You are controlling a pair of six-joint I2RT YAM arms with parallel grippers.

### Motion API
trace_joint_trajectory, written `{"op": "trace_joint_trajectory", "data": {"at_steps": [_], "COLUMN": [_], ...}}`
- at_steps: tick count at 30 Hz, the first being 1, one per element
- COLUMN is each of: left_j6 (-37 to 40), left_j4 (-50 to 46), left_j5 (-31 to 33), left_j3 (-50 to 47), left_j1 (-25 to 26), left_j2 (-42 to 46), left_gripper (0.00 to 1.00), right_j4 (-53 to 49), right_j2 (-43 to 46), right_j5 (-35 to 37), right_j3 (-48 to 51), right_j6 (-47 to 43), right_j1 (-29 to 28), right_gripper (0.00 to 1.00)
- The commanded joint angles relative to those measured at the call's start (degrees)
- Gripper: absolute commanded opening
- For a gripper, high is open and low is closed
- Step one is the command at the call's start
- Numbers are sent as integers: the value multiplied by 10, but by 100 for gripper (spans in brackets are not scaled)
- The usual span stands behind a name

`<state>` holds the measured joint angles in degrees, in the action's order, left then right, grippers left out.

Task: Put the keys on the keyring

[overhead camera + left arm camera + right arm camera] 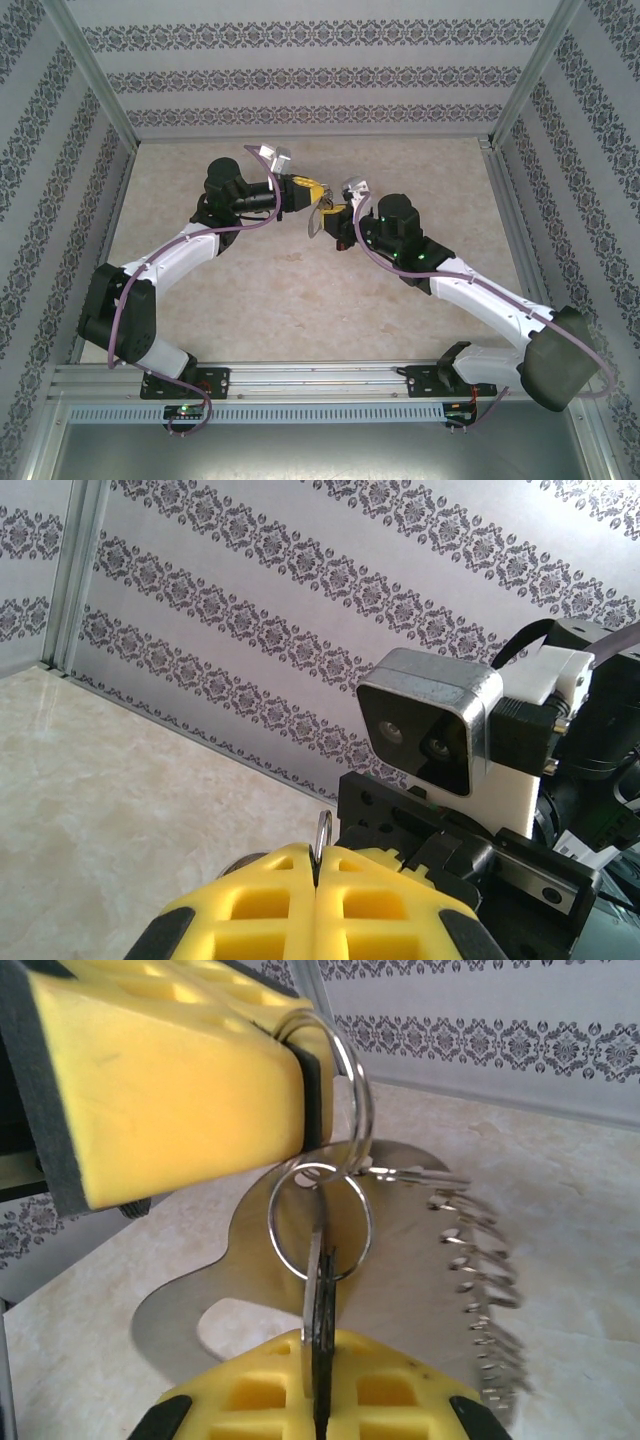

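The two arms meet over the middle of the table. The left gripper has its yellow fingers pressed together, and the top of a thin wire ring sticks out of the seam.

From the other side, that wire ring curves out of the left gripper and down. A smaller ring hangs just under the left gripper's tips. The key sits edge-on on it.

Directly below the left gripper, the right gripper is closed tight, pinching the key's dark head.

The keyring's flat grey metal plate lies behind both rings, just past the left gripper's tips. A fine bead chain trails down its far edge. It does not touch the table.

From above, the left gripper and right gripper are nearly tip to tip.
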<state>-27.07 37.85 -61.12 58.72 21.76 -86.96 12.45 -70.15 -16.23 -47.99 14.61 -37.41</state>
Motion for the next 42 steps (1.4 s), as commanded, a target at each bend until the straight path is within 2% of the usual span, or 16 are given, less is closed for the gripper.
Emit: {"op": "trace_joint_trajectory", "data": {"at_steps": [1, 9, 23, 24, 26, 29, 36, 42], "left_j6": [3, 2, -3, -2, 1, -1, -9, -9], "left_j4": [47, 51, 60, 59, 57, 59, 73, 75], "left_j5": [6, 7, 8, 9, 9, 9, 8, 9], "left_j3": [-6, -8, -11, -11, -12, -13, -15, -17], "left_j1": [5, 5, 6, 6, 5, 5, 6, 5], "left_j2": [4, 4, 3, 4, 4, 3, 1, 0], "left_gripper": [0, 0, 0, 0, 0, 0, 0, 0], "right_j4": [-14, -26, -26, -26, -22, -12, 6, 21], "right_j2": [-19, -53, -23, -15, 2, 34, 100, 92], "right_j5": [-24, -47, -42, -40, -41, -51, -74, -77], "right_j3": [-21, -53, -38, -30, -14, 13, 43, 13], "right_j6": [-11, -18, -19, -16, -5, 13, 51, 77], "right_j1": [-12, -24, -15, -11, 0, 21, 64, 70], "right_gripper": [0, 0, 0, 2, 21, 39, 43, 42]}}
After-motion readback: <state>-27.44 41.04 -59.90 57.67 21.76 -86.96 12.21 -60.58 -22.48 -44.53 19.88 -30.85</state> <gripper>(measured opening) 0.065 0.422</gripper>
